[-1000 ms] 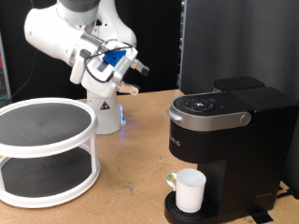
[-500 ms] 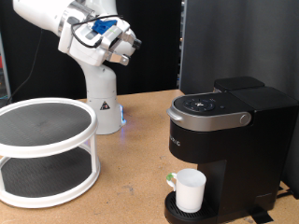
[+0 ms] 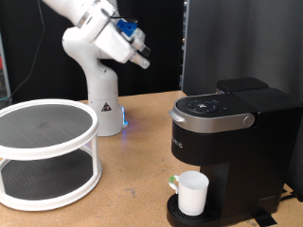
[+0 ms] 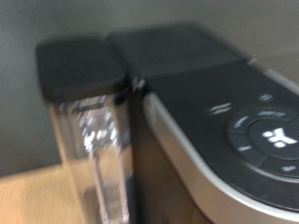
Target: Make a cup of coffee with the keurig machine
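You can make out the fingers of the robot's two-finger gripper (image 3: 140, 52) only in the exterior view. In the exterior view it sits in the upper middle of the frame, at the end of the white jointed arm (image 3: 90, 24), as a small white body with a blue piece on top and two grey, dark-tipped fingers pointing to the lower right against the dark backdrop, too small and blurred to tell whether it is open or closed. Nothing can be seen between its fingers, and it touches nothing; it hangs high in the air, well apart from everything on the table.

The wrist view is soft and blurred throughout, and it shows none of the gripper. It gives you what the exterior view does not: a close look at the large boxy black coffee maker (image 4: 215, 112) from above, with its clear plastic water tank (image 4: 93, 154) under a dark lid and its round button panel (image 4: 271, 140) cut off by the right edge of the frame.

The exterior view shows the same machine (image 3: 232, 142) whole at the lower right, its silver-grey lid handle (image 3: 213, 118) down and closed. The small plain white cylindrical mug (image 3: 192, 192) stands upright on the circular drip tray at the machine's foot, directly under the brew head, with a bit of green at its left side. The bottom of the tray is cut off by the lower edge.

At the lower left you have a round two-tier white rack with dark mesh shelves (image 3: 45, 151), standing on the brown wooden table (image 3: 133, 184).
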### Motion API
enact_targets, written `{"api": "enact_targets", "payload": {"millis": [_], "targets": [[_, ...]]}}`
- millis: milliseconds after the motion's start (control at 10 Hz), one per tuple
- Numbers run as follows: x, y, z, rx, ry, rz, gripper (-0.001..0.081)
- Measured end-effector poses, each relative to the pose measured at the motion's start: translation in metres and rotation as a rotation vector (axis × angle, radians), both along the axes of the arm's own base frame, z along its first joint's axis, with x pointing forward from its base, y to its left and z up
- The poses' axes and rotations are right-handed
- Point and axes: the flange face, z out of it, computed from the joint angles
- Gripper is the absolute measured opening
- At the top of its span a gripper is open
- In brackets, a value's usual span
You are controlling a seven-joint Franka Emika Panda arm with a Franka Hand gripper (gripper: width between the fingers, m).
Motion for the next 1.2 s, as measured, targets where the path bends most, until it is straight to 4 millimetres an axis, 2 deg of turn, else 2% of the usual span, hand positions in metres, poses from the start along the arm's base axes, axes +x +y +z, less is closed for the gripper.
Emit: {"api": "enact_targets", "payload": {"millis": [200, 300, 500, 700, 1000, 1200], "targets": [[0.011, 0.026, 0.015, -0.189, -0.012, 0.114, 0.0803], [0.017, 0.038, 0.022, -0.2, 0.008, 0.092, 0.0803], [0.024, 0.042, 0.021, -0.202, 0.029, 0.074, 0.0803], [0.025, 0.046, 0.025, -0.303, -0.029, 0.169, 0.0803], [0.038, 0.073, 0.048, -0.526, -0.08, 0.271, 0.0803], [0.054, 0.093, 0.062, -0.595, -0.059, 0.284, 0.0803]]}}
